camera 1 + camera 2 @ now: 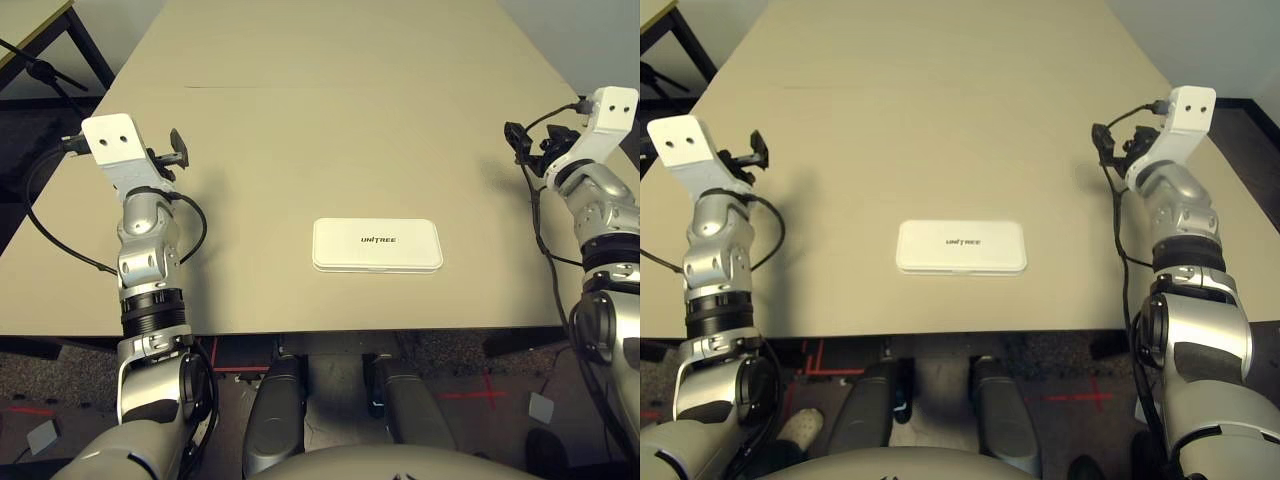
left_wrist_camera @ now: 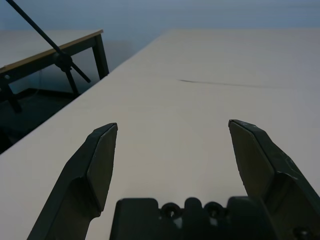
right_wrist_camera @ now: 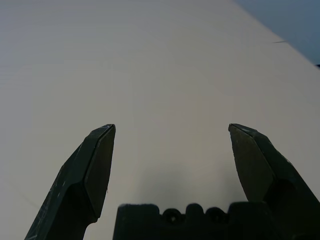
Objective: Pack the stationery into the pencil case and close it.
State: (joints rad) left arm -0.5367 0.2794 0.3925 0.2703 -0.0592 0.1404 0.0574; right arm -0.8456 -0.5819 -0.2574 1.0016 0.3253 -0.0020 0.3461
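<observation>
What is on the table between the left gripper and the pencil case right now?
Nothing: in the left eye view the tan table is bare between the open left gripper and the closed white pencil case. No stationery lies there.

Left gripper (image 2: 172,132) has its two black fingers (image 2: 95,170) spread wide with nothing between them, just bare beige table (image 2: 210,110) stretching ahead. There's a thin dark line (image 2: 225,84) on the tabletop up around 1 o'clock. Off toward 10 o'clock sits another table (image 2: 55,52) with dark legs, and a black rod (image 2: 37,32) crossing in front of it.
</observation>
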